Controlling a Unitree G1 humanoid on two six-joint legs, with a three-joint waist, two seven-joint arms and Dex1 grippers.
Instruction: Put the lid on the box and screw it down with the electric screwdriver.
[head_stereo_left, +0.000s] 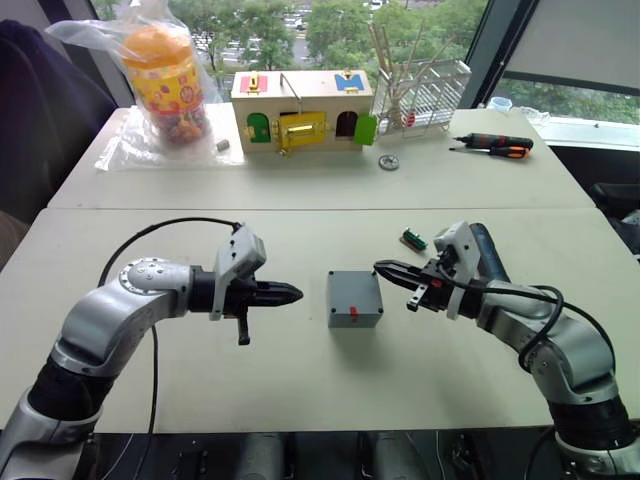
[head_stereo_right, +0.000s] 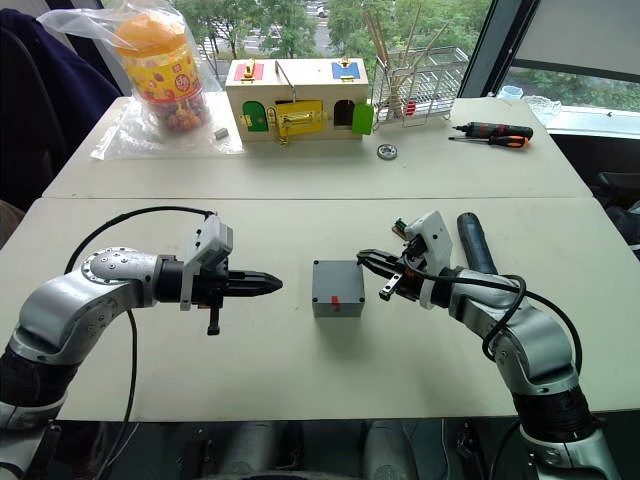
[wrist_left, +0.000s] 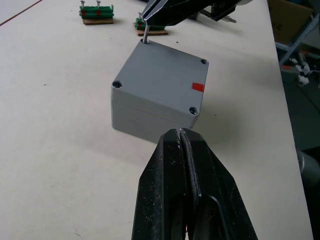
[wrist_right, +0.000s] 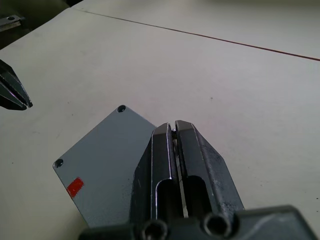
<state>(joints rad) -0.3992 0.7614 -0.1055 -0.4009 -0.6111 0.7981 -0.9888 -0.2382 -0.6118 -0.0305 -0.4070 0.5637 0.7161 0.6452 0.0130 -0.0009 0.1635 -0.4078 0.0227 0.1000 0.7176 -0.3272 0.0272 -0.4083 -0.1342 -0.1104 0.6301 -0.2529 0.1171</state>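
We see pale tables pushed together by a window.

The right gripper is pinched together on a thin metal screw. The screw hangs upright, with its tip at one corner hole of the lid. That is the corner on the right arm's side, away from the robot. The lid already sits on the box, which stands between the two arms, and a red mark faces up.

The left gripper has its fingers closed on nothing. It points at the box from the other side, near it but apart.

The key relation is the screw's long axis, which is vertical and lined up over the hole. We judge the next move to be a short straight drop to seat it, and any tilt could let it fall over.

The electric screwdriver lies on the table just behind the right forearm, with its long axis running away from the robot. It is much nearer the right arm than the left.

The left wrist view shows the screw meeting the hole. The head views hide the screw under the fingers. The right wrist view gives just a silver sliver between the fingers.

Farther out are a small green part, a wooden box with coloured doors, hand screwdrivers and a bagged jar.
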